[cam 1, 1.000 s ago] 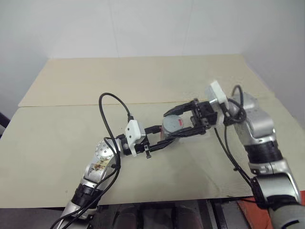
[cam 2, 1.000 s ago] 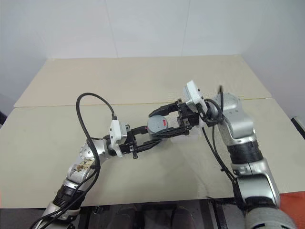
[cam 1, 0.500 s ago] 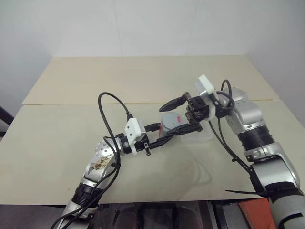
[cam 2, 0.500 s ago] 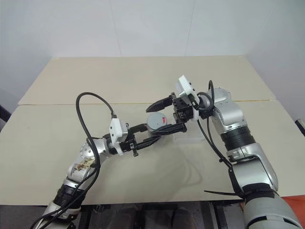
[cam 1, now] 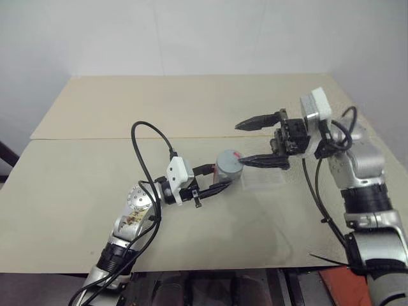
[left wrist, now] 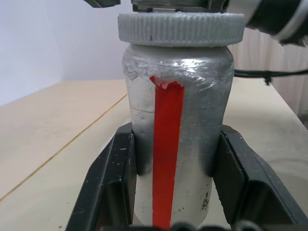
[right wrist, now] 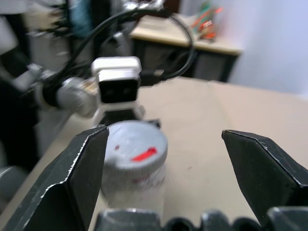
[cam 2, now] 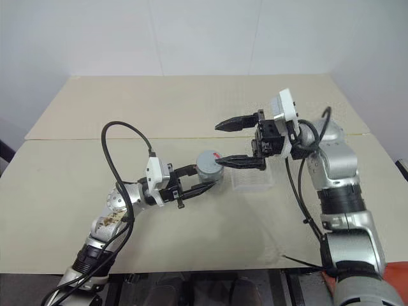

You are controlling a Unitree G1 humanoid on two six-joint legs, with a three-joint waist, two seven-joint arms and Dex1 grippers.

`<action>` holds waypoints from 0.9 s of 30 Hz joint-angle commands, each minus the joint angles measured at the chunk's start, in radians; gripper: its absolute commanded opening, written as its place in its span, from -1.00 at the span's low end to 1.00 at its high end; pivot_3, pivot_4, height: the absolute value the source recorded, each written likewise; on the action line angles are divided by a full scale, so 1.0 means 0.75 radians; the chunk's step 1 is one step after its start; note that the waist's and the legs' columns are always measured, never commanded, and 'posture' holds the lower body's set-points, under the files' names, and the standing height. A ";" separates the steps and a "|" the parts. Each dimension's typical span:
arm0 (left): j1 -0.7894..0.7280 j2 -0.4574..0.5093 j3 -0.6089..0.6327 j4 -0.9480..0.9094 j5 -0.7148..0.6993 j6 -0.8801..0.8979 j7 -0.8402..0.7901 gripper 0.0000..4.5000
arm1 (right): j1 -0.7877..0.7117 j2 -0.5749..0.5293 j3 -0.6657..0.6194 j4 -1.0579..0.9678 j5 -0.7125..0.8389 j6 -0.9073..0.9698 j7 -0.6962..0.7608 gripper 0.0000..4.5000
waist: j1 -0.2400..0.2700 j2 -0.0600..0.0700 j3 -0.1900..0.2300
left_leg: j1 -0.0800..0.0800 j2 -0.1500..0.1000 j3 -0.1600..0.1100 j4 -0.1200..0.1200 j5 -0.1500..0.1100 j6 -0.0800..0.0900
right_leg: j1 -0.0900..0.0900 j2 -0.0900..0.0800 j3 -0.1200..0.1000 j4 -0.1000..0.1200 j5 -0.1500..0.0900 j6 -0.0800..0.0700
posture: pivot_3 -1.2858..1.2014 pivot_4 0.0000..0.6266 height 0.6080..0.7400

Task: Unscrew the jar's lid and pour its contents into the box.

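The silvery jar (cam 1: 227,169) with a red strip on its side (left wrist: 166,159) is held off the table, and my left gripper (cam 1: 218,179) is shut on its body. The ribbed grey lid (left wrist: 181,28), marked red on top (right wrist: 137,146), sits on the jar. To the right of the jar my right gripper (cam 1: 247,143) is open, its fingers spread wide. One fingertip (cam 1: 245,162) ends close by the lid and the other finger (cam 1: 255,121) is well above it. The clear box (cam 1: 264,181) lies on the table below the right gripper. The contents are hidden.
The beige table (cam 1: 191,108) stretches wide behind and to the left of the arms, with a seam across its middle. Black cables (cam 1: 148,150) loop from both wrists. The table's front edge runs just below the left arm.
My right gripper, shut around the lid a second ago, has opened and drawn back to the right and upward. The left gripper keeps the jar still. The camera shifted slightly.
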 commanded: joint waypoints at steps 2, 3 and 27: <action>-0.017 -0.005 0.008 0.001 -0.012 -0.021 -0.011 -0.17 | 0.099 0.005 -0.107 -0.354 0.123 0.125 -0.188 0.95 | 0.002 0.000 0.000 | 0.000 0.000 0.000 0.000 0.000 0.000 | 0.000 0.000 0.000 0.000 0.000 0.000 | 0.03 -0.52 1.00; -0.015 -0.005 0.008 0.002 -0.010 -0.023 -0.013 -0.17 | 0.134 0.015 -0.108 -0.422 0.119 0.144 -0.246 0.95 | 0.003 0.000 0.000 | 0.001 0.000 -0.001 0.000 0.000 0.000 | 0.001 0.000 -0.001 0.000 0.000 0.000 | 0.03 -0.52 1.00; -0.016 0.003 0.020 0.010 0.007 -0.030 0.018 -0.17 | 0.517 0.330 0.163 -1.053 -0.435 0.490 -1.312 0.95 | -0.001 0.000 0.000 | 0.000 -0.002 -0.001 0.000 0.001 -0.001 | -0.001 0.003 0.000 0.000 0.000 0.000 | 0.03 -0.52 1.00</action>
